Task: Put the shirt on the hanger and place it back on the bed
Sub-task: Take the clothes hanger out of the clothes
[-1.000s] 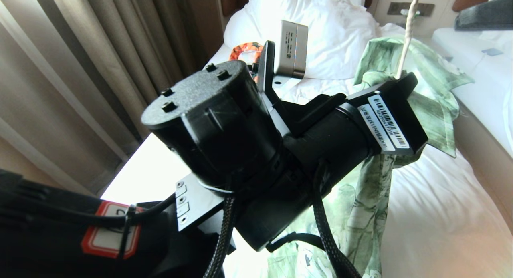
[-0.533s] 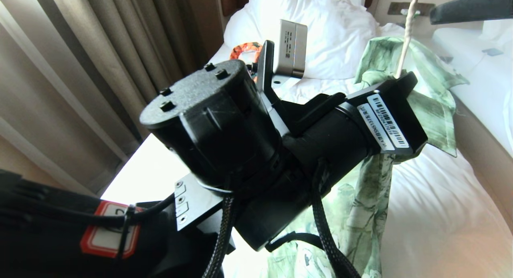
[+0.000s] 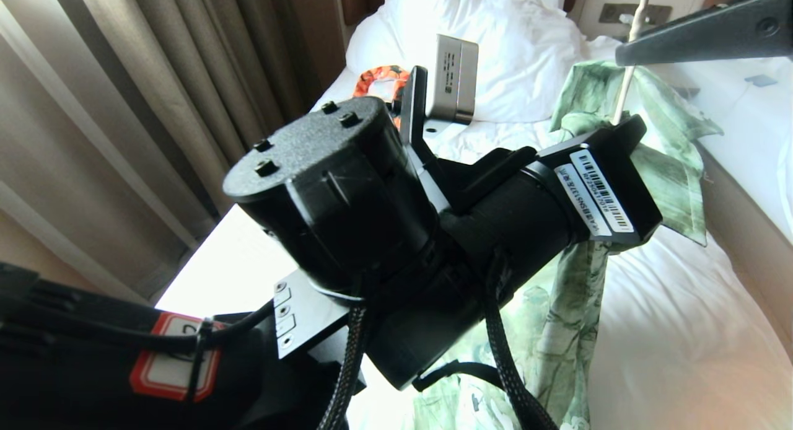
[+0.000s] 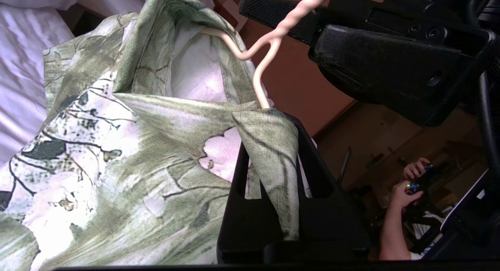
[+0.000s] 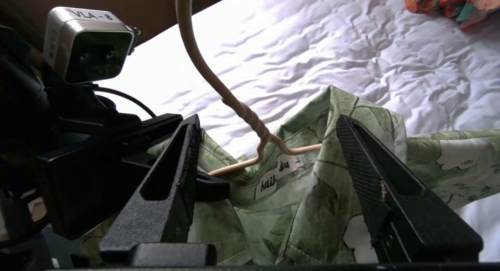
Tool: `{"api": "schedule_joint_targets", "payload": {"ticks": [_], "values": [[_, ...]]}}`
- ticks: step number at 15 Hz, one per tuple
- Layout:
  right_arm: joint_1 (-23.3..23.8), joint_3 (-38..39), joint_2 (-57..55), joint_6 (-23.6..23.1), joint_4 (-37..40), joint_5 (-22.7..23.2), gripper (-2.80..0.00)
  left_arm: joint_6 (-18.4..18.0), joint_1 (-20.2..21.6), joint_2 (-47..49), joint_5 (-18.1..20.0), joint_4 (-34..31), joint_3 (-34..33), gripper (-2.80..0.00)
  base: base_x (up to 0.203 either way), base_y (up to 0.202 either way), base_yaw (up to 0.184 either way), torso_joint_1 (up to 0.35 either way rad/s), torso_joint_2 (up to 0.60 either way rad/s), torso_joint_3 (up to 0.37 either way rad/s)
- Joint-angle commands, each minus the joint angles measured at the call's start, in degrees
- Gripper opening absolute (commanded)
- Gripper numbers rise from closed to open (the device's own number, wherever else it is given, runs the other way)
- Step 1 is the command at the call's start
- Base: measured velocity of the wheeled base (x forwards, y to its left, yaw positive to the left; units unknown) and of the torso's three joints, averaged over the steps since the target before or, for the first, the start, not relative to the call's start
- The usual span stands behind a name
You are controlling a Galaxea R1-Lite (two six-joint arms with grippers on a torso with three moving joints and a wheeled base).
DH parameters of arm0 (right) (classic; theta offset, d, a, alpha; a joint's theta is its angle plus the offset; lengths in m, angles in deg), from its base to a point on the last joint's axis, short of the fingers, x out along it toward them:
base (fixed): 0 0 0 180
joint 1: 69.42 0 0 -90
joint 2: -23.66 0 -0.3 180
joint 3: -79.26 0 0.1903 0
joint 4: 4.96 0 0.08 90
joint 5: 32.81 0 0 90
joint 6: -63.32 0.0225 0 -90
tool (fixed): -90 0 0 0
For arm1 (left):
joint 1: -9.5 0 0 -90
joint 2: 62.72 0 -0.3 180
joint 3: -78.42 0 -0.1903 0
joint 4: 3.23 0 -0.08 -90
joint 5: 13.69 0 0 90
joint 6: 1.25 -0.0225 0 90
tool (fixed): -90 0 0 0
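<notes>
Across most of the head view we found our own left arm (image 3: 372, 232) standing in the way, hiding much of the bed (image 3: 669, 331); beyond it lay a white pillow (image 3: 495, 39), an orange patterned garment (image 3: 378, 78) and beige curtains (image 3: 155, 89). In the left wrist view a person's hands (image 4: 410, 181) gripped a controller in the dim background. We held the green leaf-print shirt (image 4: 117, 154) above the sheet, draped on the cream wire hanger (image 5: 250, 118). Our left pincer (image 4: 269, 177) was pressed together on the shirt's collar fabric, the hanger wire emerging just above it. Our right pincer (image 5: 269, 173) stood spread wide, one finger either side of the hanger's twisted neck, touching neither wire nor cloth.
</notes>
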Motion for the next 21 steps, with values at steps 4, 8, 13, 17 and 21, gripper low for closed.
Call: {"api": "schedule_joint_targets", "payload": {"ticks": [4, 8, 13, 17, 21], "values": [[-1.84, -0.07, -2.40, -2.16, -2.34, -1.41, -2.80, 0.17, 0.09, -0.13, -0.04, 0.37, -0.05, -2.80, 0.000, 0.000, 0.000, 0.000, 0.00, 0.000], [-1.93, -0.04, -2.89, -2.24, -2.62, -3.17, -2.80, 0.17, 0.42, -0.22, 0.05, 0.37, -0.14, -2.80, 0.000, 0.000, 0.000, 0.000, 0.00, 0.000], [-1.93, -0.04, -2.98, -2.24, -2.61, -3.52, -2.80, 0.08, 1.43, -0.22, 0.19, 0.38, -0.58, -2.80, 0.000, 0.000, 0.000, 0.000, 0.00, 0.000], [-1.97, -0.04, -2.91, -2.29, -2.70, -3.56, -2.80, 0.08, 1.68, 0.04, 0.40, 0.46, -0.49, -2.80, 0.000, 0.000, 0.000, 0.000, 0.00, 0.000], [-1.93, -0.04, -2.81, -2.33, -2.61, -3.61, -2.80, -0.44, 1.68, 0.04, 0.58, 0.55, -0.93, 0.00, 0.000, 0.000, 0.000, 0.000, 0.00, 0.000]]}}
